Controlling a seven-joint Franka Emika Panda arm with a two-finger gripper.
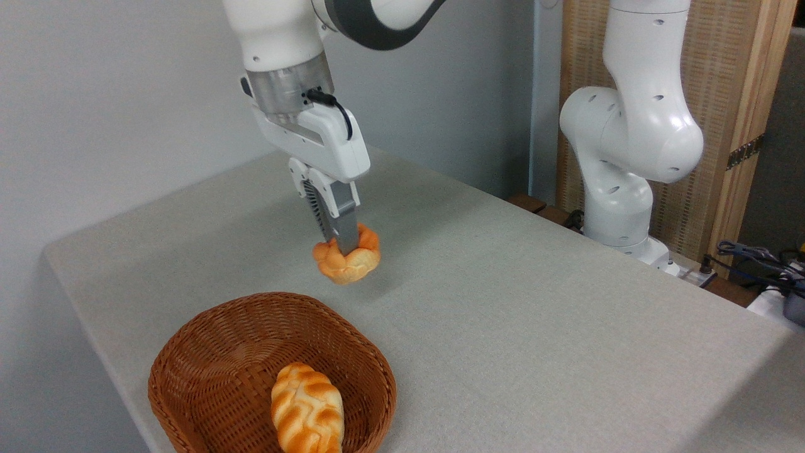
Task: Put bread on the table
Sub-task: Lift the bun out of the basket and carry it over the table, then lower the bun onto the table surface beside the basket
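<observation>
Orange-golden, lumpy round bread [348, 259] hangs mid-frame, knotted top up, clamped in the grey gripper [339, 242] above the beige fabric table [503, 302], behind a woven wicker basket [214, 352] holding a braided loaf [307, 409].

Legible text, labels, brands, numbers, signs: none that I can read. My arm housing, my gripper [336, 242], the bread [347, 258], the table [534, 302] cloth, the basket [188, 371] and the wall panels all show plain surfaces.
</observation>
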